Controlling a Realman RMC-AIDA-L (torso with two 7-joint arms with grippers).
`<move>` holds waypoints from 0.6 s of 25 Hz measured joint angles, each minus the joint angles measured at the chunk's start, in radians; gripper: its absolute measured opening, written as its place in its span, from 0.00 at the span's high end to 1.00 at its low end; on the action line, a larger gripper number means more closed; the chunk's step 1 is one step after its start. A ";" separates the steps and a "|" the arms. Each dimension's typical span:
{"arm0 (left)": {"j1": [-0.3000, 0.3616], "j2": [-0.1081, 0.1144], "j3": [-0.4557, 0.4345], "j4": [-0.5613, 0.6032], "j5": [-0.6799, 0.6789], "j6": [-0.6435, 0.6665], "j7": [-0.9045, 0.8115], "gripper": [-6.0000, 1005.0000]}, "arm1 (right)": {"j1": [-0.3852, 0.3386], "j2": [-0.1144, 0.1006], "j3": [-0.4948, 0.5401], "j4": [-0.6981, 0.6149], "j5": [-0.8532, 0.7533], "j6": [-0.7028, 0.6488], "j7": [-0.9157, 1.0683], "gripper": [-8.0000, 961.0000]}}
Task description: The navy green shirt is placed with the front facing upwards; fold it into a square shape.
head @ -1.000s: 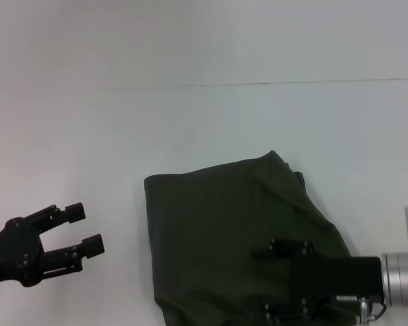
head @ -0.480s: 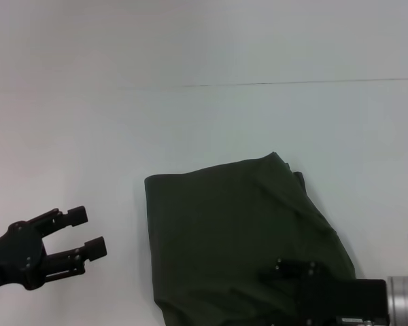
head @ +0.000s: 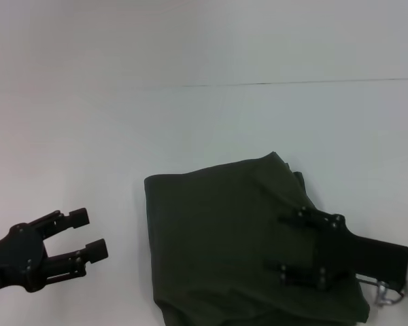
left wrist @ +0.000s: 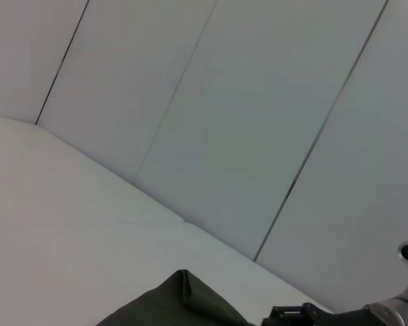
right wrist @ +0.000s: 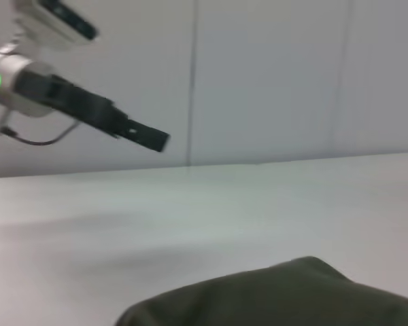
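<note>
The navy green shirt point(head: 241, 241) lies folded into a rough square on the white tabletop point(head: 190, 122), toward the near edge and right of the middle, its lettering hidden; the right end effector point(head: 296, 248) hovers over the shirt's near right part, fingers spread and gripping nothing; the left end effector point(head: 85, 234) sits near the tabletop's near left corner, well apart from the shirt, fingers parted and empty.
</note>
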 joint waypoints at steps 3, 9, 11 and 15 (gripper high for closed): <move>-0.001 0.000 -0.001 -0.001 0.000 -0.001 0.000 0.16 | 0.040 0.000 -0.004 0.051 0.009 0.064 -0.005 0.12; -0.002 0.000 0.005 -0.002 0.000 -0.002 0.001 0.17 | 0.118 0.001 -0.007 0.149 0.010 0.184 -0.040 0.12; -0.002 0.000 0.005 -0.002 0.000 -0.001 0.001 0.17 | 0.130 0.002 -0.008 0.164 0.010 0.202 -0.043 0.12; 0.000 0.000 0.003 -0.002 0.002 0.000 0.001 0.17 | 0.124 0.001 0.003 0.164 0.025 0.211 -0.043 0.12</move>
